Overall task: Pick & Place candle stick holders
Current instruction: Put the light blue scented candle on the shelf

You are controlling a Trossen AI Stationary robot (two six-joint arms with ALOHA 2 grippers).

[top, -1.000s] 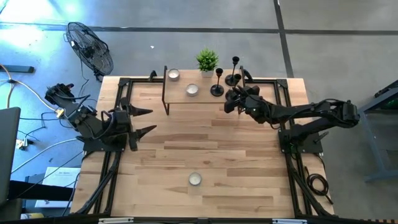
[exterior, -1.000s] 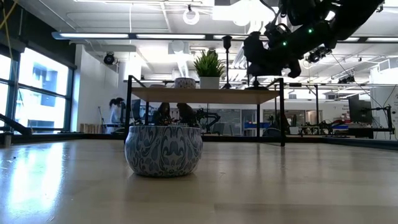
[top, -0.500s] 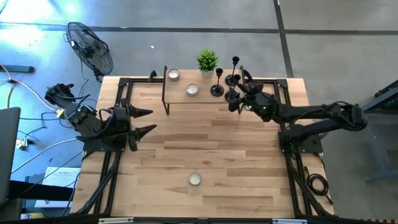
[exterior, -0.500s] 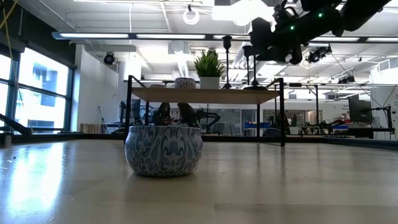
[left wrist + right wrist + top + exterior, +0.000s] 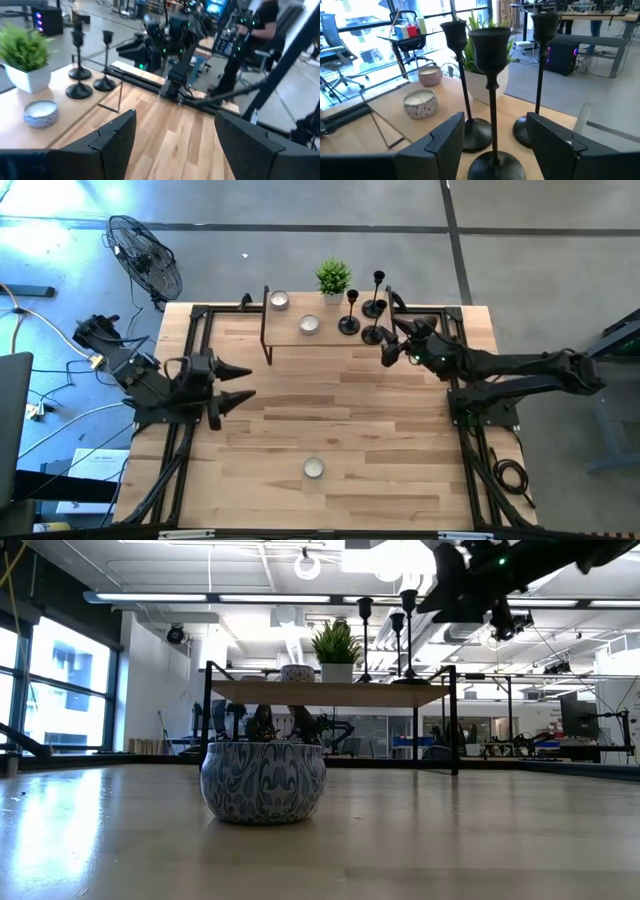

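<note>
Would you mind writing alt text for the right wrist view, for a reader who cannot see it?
Three black candle stick holders stand upright on a wooden shelf, the nearest between the open right gripper fingers, which do not touch its stem. Behind them are a potted plant and two white tealight candles.

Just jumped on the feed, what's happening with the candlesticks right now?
All three candle stick holders stand upright on the small raised shelf at the table's far edge, beside the potted plant and two tealights. The right claw is open and empty just in front of the nearest holder, touching nothing. The left claw waits open over the table's left side. A third tealight sits alone near the front.
</note>
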